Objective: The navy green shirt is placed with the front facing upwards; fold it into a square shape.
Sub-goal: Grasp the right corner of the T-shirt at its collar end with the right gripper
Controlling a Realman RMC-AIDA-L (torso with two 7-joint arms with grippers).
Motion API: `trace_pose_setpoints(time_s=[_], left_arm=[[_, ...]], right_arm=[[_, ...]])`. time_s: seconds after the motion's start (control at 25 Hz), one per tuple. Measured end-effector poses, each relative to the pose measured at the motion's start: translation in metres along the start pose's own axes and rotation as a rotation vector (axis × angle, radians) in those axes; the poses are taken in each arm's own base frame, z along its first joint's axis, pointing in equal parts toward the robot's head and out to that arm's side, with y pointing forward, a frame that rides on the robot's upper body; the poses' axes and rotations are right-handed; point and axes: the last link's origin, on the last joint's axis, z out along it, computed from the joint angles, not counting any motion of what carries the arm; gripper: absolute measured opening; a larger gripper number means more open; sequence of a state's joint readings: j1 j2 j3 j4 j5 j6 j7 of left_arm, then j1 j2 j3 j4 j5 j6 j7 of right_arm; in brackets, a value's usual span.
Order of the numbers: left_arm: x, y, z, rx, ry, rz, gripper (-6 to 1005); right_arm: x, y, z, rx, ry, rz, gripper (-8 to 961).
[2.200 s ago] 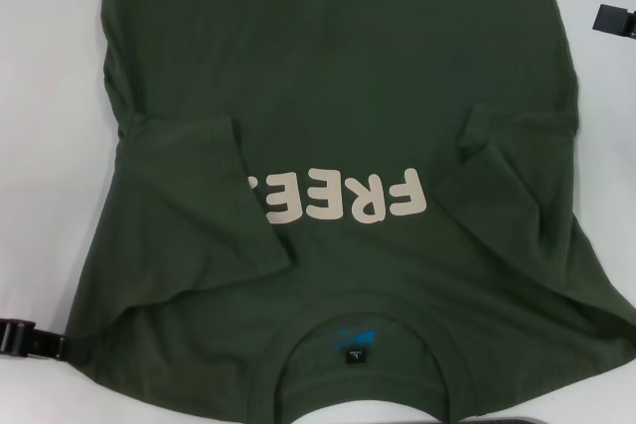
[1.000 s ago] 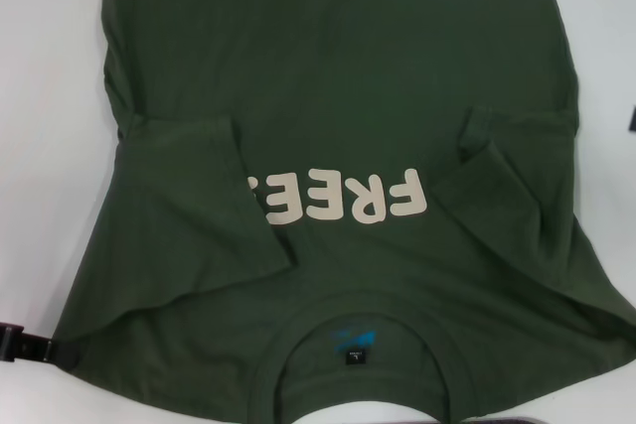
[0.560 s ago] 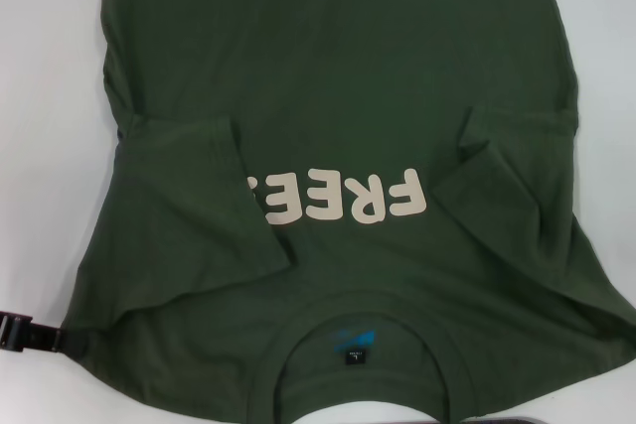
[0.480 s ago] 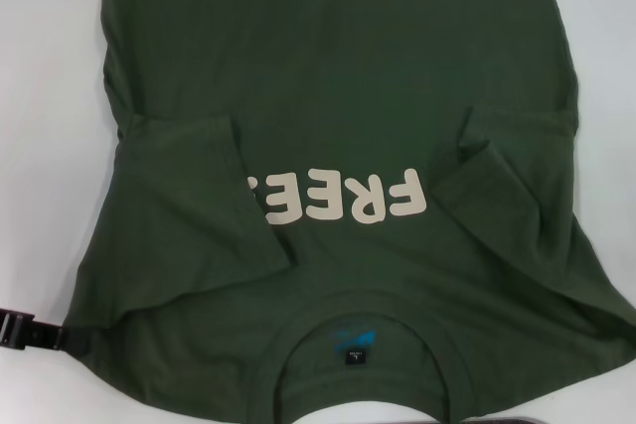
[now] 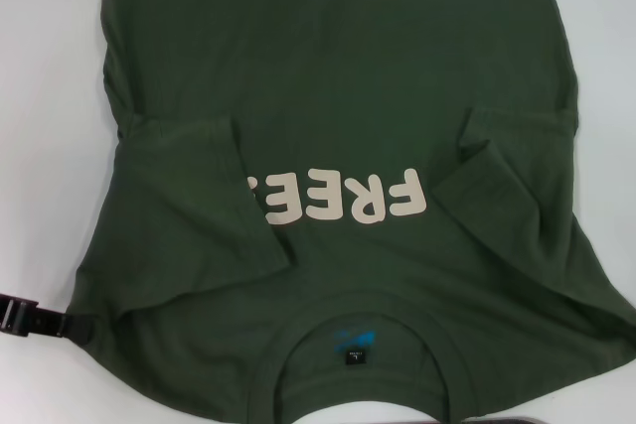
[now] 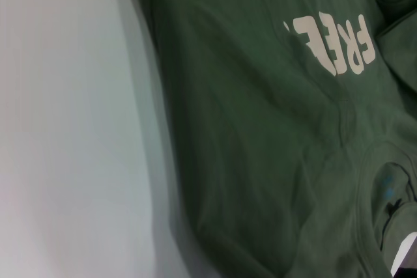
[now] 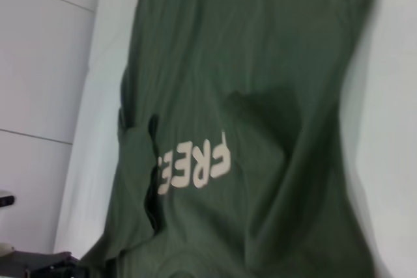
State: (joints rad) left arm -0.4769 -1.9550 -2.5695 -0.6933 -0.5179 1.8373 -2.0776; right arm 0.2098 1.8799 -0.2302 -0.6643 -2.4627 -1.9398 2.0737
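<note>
The navy green shirt lies flat, front up, filling most of the head view. Its cream "FREE" lettering reads upside down, and the round collar with a small black and blue label is nearest me. Both short sleeves are folded inward over the chest, one on the left and one on the right. My left gripper shows as a black piece at the left edge, right at the shirt's near shoulder corner. The shirt also fills the left wrist view and the shirt the right wrist view. My right gripper is out of view.
The white table shows on both sides of the shirt. A dark strip lies along the near edge at the right. The right wrist view shows pale wall panels beyond the table.
My right gripper, seen at the upper right edge 2.2 s ago, has left the view. My left gripper has shifted slightly away from me with the shirt's shoulder corner. The rest of the shirt has not moved.
</note>
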Motion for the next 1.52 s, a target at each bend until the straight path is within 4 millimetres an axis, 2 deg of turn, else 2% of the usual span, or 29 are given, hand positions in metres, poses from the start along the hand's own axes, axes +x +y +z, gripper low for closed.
trace_pose_setpoints(time_s=[0.44,1.52], left_arm=[[0.004,0.002,0.003,0.000,-0.008,0.015,27],[0.007,0.000,0.004,0.014,0.003,0.042,26]], right_arm=[[0.012,-0.007,0.000,0.042,0.071,0.040,597],[0.005,-0.011,0.023,0.072,0.132,0.036,592]])
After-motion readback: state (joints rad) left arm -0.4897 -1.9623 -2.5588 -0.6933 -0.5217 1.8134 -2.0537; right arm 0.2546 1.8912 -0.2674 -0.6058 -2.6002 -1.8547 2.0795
